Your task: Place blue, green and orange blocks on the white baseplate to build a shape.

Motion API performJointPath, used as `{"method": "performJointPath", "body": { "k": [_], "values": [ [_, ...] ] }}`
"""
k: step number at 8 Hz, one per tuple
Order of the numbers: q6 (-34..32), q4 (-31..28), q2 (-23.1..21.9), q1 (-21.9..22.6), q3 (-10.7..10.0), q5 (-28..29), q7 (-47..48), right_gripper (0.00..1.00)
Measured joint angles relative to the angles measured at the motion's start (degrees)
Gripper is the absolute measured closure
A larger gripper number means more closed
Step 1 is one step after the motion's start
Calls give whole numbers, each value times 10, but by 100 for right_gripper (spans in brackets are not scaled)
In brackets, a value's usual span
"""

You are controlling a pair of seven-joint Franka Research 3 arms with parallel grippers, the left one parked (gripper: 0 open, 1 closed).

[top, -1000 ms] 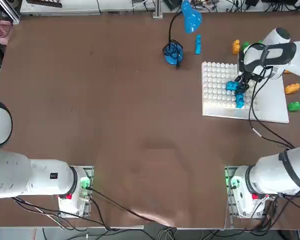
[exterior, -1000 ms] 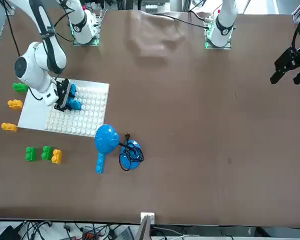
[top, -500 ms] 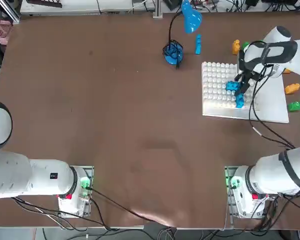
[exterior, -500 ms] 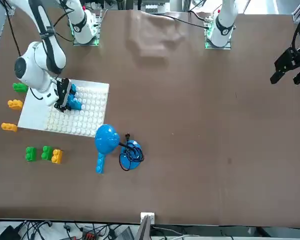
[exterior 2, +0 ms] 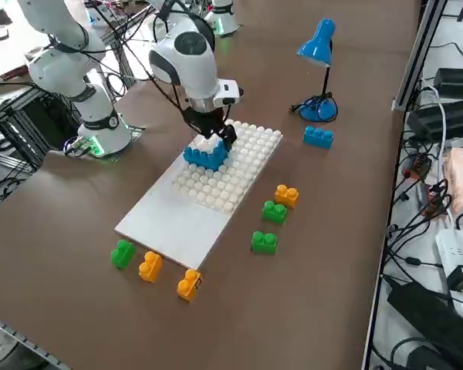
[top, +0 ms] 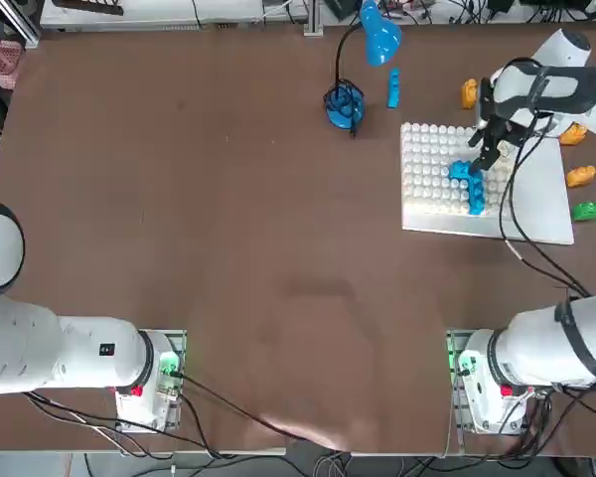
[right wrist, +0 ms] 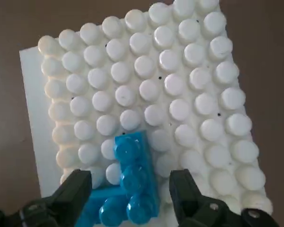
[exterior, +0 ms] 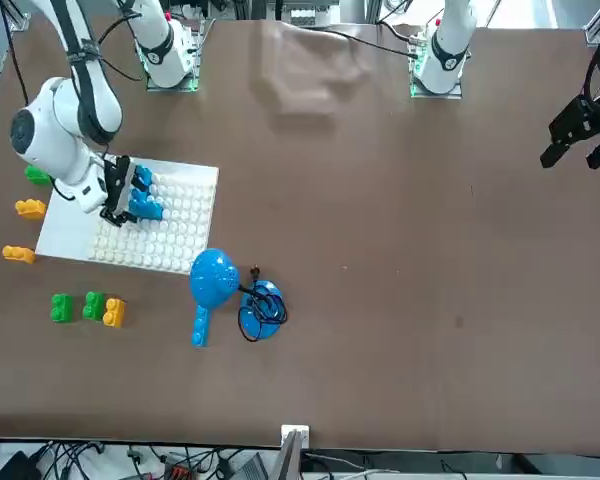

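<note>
From overhead, the right end effector point(top: 489, 151) is hanging released above the blue blocks point(top: 466, 185) seated on the white baseplate point(top: 536, 204), at the desk's far right corner. From the front, loose green and orange blocks point(exterior: 83, 308) are lying off the baseplate's left and near edges. From the side, more are sitting point(exterior 2: 149, 266) at its near end. At the wrist, spread fingers point(right wrist: 75, 190) are straddling the blue cluster, empty; any next brick is lying outward from here.

No legible txt or labels anywhere.
</note>
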Motion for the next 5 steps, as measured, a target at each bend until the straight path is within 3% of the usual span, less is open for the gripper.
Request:
{"method": "performJointPath", "body": {
  "k": [5],
  "values": [
    [-20, 10, -45, -2, -2, -1, 275, 0]
  ]
}}
